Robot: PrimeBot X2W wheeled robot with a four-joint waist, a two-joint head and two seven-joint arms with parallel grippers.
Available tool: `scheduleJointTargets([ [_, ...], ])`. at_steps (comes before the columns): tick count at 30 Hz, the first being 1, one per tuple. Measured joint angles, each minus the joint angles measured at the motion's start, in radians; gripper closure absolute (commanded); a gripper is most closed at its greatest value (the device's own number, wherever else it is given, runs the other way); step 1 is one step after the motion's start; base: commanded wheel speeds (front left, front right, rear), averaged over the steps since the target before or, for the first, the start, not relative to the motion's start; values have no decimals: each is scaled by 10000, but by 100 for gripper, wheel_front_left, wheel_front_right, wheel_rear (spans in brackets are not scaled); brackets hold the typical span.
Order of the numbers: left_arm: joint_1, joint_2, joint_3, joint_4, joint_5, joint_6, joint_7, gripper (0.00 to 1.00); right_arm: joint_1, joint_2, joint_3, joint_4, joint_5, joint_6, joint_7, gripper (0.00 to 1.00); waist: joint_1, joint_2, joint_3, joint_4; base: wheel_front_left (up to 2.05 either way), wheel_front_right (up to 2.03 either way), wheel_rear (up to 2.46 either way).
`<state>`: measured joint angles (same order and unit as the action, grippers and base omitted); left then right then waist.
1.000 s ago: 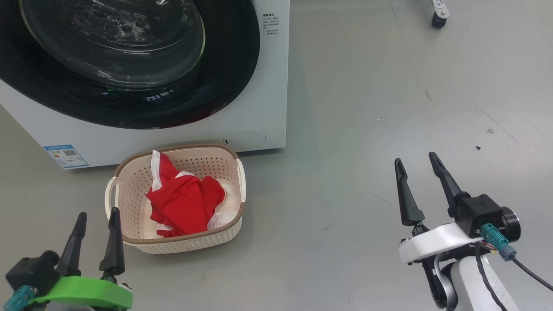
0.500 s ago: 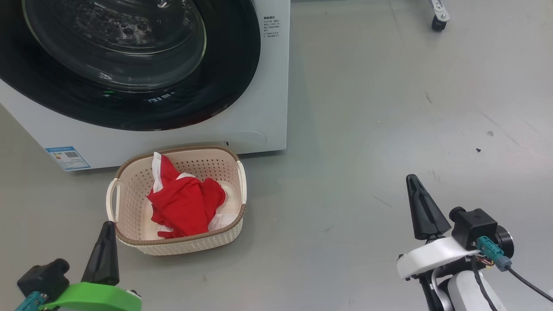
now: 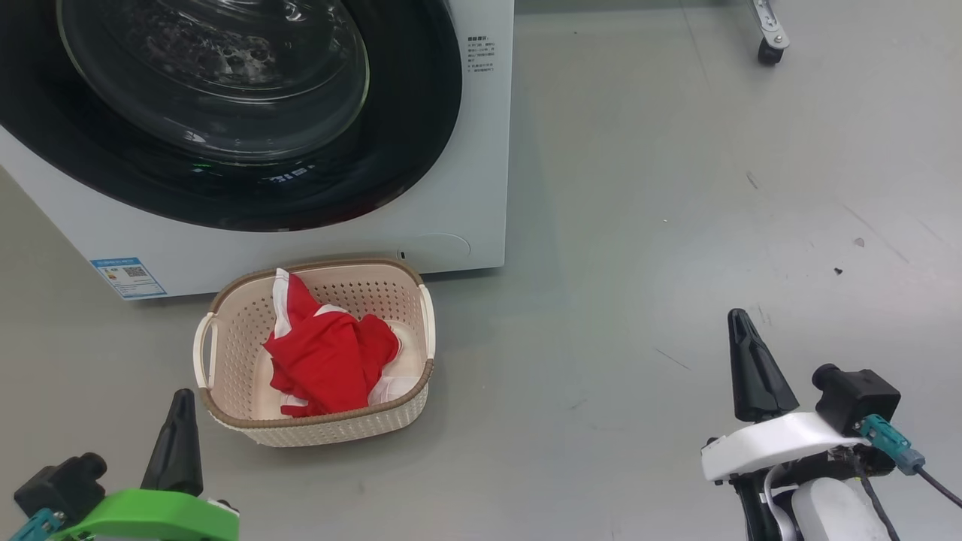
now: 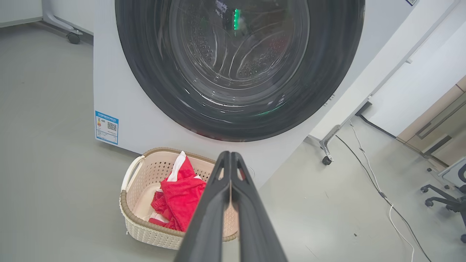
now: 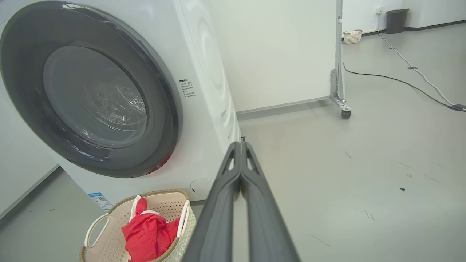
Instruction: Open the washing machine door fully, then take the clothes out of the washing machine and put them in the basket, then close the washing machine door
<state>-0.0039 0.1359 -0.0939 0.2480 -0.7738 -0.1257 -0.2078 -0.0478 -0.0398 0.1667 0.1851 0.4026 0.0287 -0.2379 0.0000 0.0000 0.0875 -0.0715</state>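
One washing machine (image 3: 485, 150), white and front-loading, stands on the grey floor (image 3: 639, 225). Its one washing machine door (image 3: 225, 98), black-rimmed with a bulging glass bowl, lies shut flat against the front. One basket (image 3: 346, 432), cream with a brown rim and two side handles, sits on the floor just in front of the machine, below the door. One garment makes up the clothes (image 3: 331, 361): red with white panels, it lies bunched inside the basket, and a white-edged corner pokes up at the back rim.

Two end effectors hang low over the floor. The left end effector (image 3: 180, 402) is near the basket's front left corner, and the right end effector (image 3: 744, 338) is well apart to the right. Each has its two dark fingers pressed together with nothing between them. One small blue label (image 3: 128, 276) sits low on the machine's front, left of the basket.

Beyond what the head view gives, the left wrist view shows a green light (image 4: 237, 19) in the door glass, a white cable (image 4: 367, 171) along the floor and a chair base (image 4: 444, 200). The right wrist view shows the machine's white side, a second small basket (image 5: 352, 36) and a dark bin (image 5: 395, 20) far across the room.
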Motion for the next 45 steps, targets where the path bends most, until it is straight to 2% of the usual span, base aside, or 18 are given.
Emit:
scheduleJointTargets([
  [5,0,-56,59,0,-324,0,132,100,-2,-4,-194,0,849,12,161,100,0,0,-39,38,0,0,0],
  [45,-23,-299,596,29,-3578,0,1277,100,-6,-261,-980,163,5551,232,1250,100,0,0,-355,312,0,0,0],
])
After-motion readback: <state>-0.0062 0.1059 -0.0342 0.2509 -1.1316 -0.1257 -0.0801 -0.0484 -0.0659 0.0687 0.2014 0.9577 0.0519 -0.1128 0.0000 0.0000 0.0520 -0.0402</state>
